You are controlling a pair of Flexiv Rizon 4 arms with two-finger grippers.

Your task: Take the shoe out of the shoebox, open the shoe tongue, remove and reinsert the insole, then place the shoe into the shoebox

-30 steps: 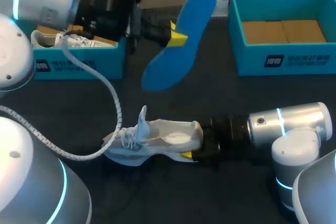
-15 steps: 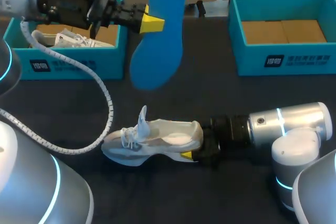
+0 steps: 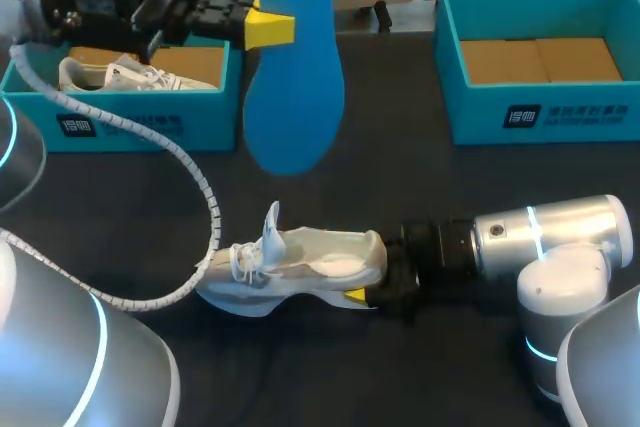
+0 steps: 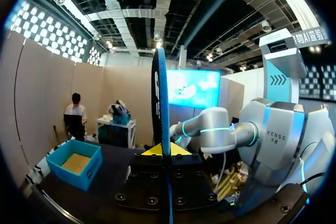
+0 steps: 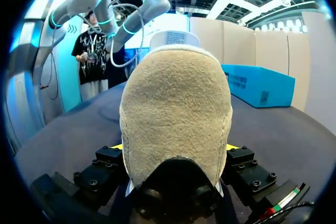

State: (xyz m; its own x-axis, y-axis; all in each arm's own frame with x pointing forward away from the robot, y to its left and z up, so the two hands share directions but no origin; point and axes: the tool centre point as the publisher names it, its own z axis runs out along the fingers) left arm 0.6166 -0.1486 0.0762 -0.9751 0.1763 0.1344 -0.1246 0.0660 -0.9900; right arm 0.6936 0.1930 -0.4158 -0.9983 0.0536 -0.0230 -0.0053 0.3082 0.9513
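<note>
- Left gripper [image 3: 268,29]: raised above the table's far left part, just in front of the left box [image 3: 150,129]. Fingers pinched narrow on the insole [image 3: 293,77], one yellow tip on each face.
- Insole: blue, off the table. It hangs roughly upright from my grip, with the broad rounded end lowest, over the dark table [image 3: 420,187] between the two boxes.
- Left wrist view: the insole [image 4: 159,103] shows edge-on, a thin blue line rising straight out of the left gripper [image 4: 164,150]. Both fingers are closed against it.
- Right gripper [image 3: 372,275]: low at the table, near its middle, fingers clamped on the heel of the shoe [image 3: 295,265]. One yellow tip shows under the heel; the other is hidden behind the shoe.
- Right wrist view: the tan heel [image 5: 176,114] sits directly ahead, with a yellow tip at each side of it. The right gripper [image 5: 176,148] grips it from both sides.
- Shoe: white, sole down on the table, outside both boxes. The toe points to my left and the tongue stands up.
- Left box: teal, holds a second shoe [image 3: 120,75], also white.
- Right box [image 3: 540,112]: teal, at the far right; its cardboard floor is visible.
- Cable [image 3: 205,192]: a grey spiral from my left arm, looping through the air above the table.
</note>
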